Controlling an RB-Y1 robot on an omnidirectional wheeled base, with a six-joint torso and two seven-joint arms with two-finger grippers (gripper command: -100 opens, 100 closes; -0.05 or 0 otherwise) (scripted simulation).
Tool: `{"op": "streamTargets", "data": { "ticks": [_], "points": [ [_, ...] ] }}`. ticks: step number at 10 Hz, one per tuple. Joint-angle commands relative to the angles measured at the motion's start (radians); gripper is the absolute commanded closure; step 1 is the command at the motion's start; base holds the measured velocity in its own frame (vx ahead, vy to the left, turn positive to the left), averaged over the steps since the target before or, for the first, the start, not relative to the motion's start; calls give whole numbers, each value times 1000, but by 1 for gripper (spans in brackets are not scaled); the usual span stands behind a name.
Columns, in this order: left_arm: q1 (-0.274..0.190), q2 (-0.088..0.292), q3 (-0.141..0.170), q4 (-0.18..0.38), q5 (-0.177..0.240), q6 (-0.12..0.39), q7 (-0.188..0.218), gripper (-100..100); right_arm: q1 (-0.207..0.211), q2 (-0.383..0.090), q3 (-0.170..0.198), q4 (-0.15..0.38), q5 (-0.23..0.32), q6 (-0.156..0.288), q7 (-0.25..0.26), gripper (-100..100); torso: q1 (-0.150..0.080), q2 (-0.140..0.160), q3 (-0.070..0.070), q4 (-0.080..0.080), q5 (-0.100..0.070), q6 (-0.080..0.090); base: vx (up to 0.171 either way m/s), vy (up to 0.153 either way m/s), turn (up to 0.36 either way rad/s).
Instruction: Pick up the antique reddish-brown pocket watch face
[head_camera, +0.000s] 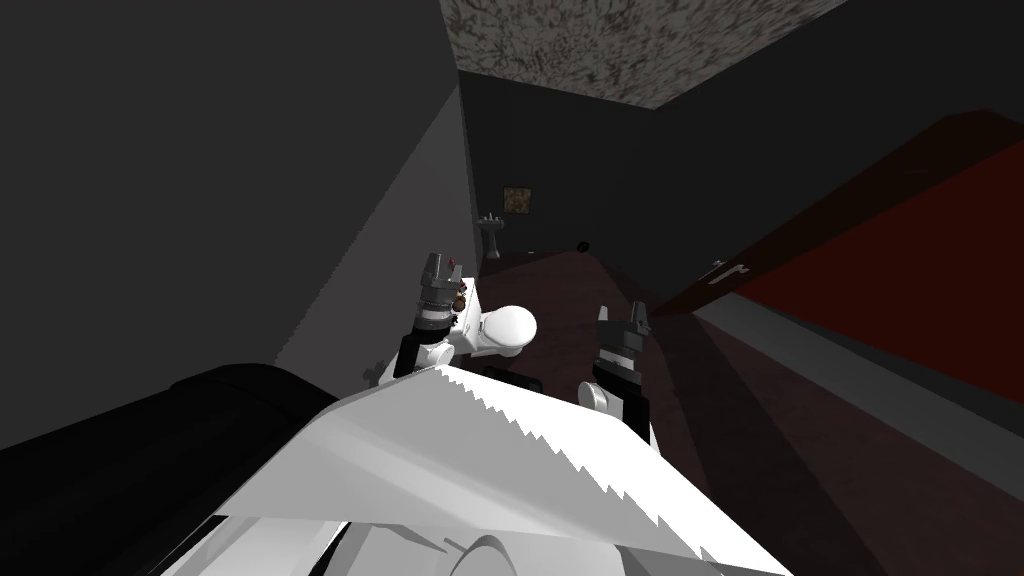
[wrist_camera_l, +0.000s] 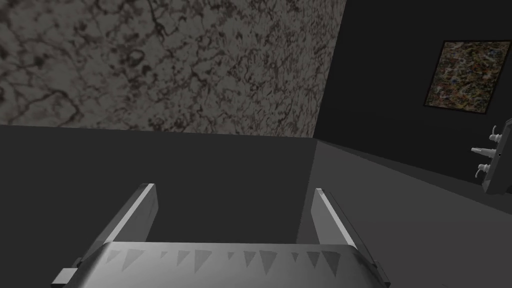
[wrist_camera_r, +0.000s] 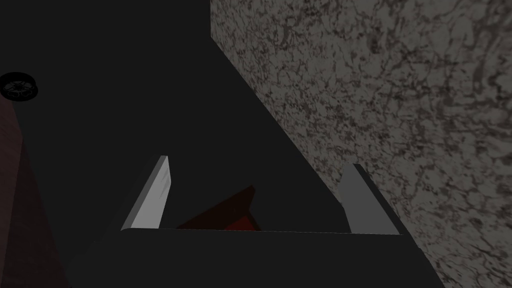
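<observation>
White toilet (head_camera: 508, 326), brownish bits (head_camera: 461, 299) on its tank (head_camera: 468, 322), left claw (head_camera: 445, 262) wide, right claw (head_camera: 622, 312) wide.

The ceiling (wrist_camera_l: 175, 60) looked like rough, veined stone — grey, mottled with dark flecks. The walls (wrist_camera_l: 200, 165) were flat, matt dark grey, without grain. The toilet (head_camera: 508, 326) was smooth white with a soft gloss, ceramic by its look. The left gripper (wrist_camera_l: 232, 187) had smooth, light grey fingers (wrist_camera_l: 145, 210) with a faint metallic sheen along their edges; the right gripper (wrist_camera_r: 257, 161) had the same, one duller in shade. The floor (head_camera: 560, 290) was dull reddish-brown — faintly blotched. The door (head_camera: 880, 260) was plain matt red.
</observation>
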Motion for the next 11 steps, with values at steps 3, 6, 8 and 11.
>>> {"op": "streamTargets", "data": {
  "ticks": [3, 6, 8, 11],
  "points": [
    [7, 61, -2, -4, 91, -8, 13, -100, 0, 0, 0, 0, 0, 0, 0, 0, 0, 0, 0, 0, 0, 0, 13, -21, -17],
    [14, 114, -4, -8, 172, -16, 24, -100, 0, 0, 0, 0, 0, 0, 0, 0, 0, 0, 0, 0, 0, 0, 13, -20, -20],
    [23, 171, -6, -13, 238, -24, 37, -100, 0, 0, 0, 0, 0, 0, 0, 0, 0, 0, 0, 0, 0, 0, 21, -23, -33],
    [32, 231, -7, -17, 323, -32, 49, -100, 0, 0, 0, 0, 0, 0, 0, 0, 0, 0, 0, 0, 0, 0, 17, -23, -23]
  ]
}}
